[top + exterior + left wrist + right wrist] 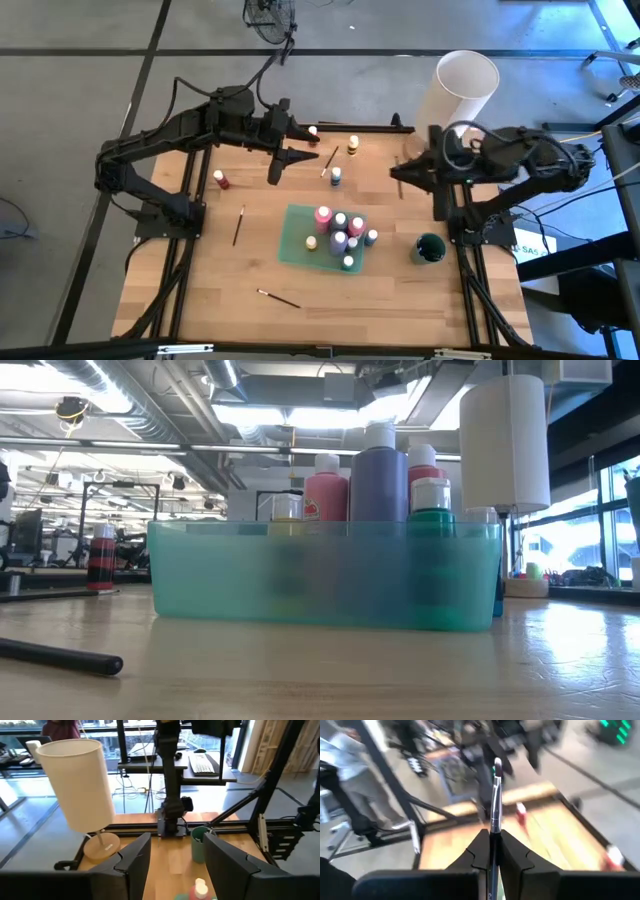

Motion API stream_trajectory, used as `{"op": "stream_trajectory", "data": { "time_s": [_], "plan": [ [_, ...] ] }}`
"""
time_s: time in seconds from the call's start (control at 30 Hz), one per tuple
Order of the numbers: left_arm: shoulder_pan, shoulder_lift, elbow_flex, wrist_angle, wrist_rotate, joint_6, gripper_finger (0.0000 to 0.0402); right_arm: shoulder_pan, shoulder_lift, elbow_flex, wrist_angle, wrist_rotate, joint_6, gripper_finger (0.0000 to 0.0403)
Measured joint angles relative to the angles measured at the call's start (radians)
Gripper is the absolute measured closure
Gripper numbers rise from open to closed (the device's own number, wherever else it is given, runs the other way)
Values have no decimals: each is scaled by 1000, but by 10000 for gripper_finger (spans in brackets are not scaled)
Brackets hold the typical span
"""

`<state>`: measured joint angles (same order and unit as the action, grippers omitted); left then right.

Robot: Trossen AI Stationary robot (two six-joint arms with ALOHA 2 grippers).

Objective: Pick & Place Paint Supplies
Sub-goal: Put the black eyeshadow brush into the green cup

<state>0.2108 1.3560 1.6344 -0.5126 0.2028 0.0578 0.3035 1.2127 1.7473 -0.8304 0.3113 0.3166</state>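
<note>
High view: approx. 8 bottles (340, 238) sit in my green tray (297, 243). My right claw (492, 851) is shut tight on a brush (495, 795). My left claw (172, 865) is open w/ nothing. Left: 4 bottles, 3 brushes on the surface (200, 280).

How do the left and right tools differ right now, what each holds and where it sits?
The left tool is open with nothing between its fingers; the right tool is shut on a thin brush that sticks out past its tips. The left tool hangs over the middle of the table's far part near a red bottle; the right tool hangs over the far right, beside the white cylinder. Both are raised above the table, away from the green tray.
</note>
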Motion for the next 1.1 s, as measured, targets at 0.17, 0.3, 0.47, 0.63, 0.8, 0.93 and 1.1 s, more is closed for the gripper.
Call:
{"op": "stream_trajectory", "data": {
  "time_s": [0.17,0.3,0.47,0.63,0.8,0.93,1.1],
  "plan": [
    [36,-2,0,-22,0,25,228,132,-55,0,-194,250,230,382],
    [66,-3,0,-36,0,34,226,284,-74,0,-350,433,442,382],
    [102,-3,0,-60,2,46,230,496,-76,-2,-594,576,684,382],
    [131,-3,0,-75,40,68,231,642,-77,-72,-742,685,941,382],
    [140,-3,0,-75,68,58,231,744,-91,-252,-741,765,1104,382],
    [141,-3,0,-75,69,43,231,830,-108,-439,-741,810,1359,382],
    [141,-3,0,-75,69,34,231,933,-111,-631,-729,884,1674,382]
  ]
}}
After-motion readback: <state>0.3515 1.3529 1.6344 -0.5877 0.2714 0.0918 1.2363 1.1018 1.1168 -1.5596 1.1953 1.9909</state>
